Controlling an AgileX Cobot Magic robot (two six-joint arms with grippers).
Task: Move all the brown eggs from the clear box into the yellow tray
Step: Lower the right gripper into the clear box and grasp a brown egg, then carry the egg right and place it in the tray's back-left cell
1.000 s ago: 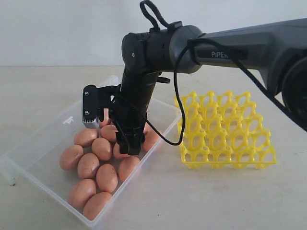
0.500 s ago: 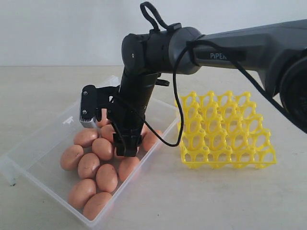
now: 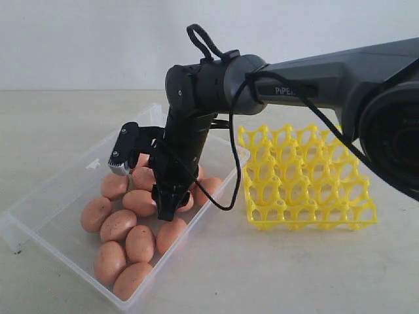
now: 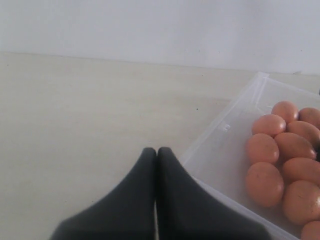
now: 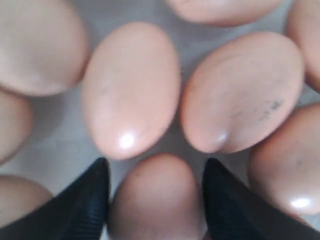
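The clear box [image 3: 49, 196] holds all the brown eggs [image 3: 118, 224]. Beside it, the yellow tray [image 3: 308, 176] stands empty, so nothing is moved. Inside the box, the right gripper [image 3: 165, 208] straddles one egg [image 5: 152, 200]; I cannot tell whether it grips. The left gripper [image 4: 156, 152], beside the box, is closed and empty.

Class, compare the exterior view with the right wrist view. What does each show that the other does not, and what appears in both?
Only the exterior view shows the yellow tray, with no eggs in it, the walls of the clear box and the dark arm. Only the right wrist view shows the fingers flanking one egg and dark speckles on a neighbouring egg; whether the fingers press it cannot be told. Both show the brown eggs and the right claw.
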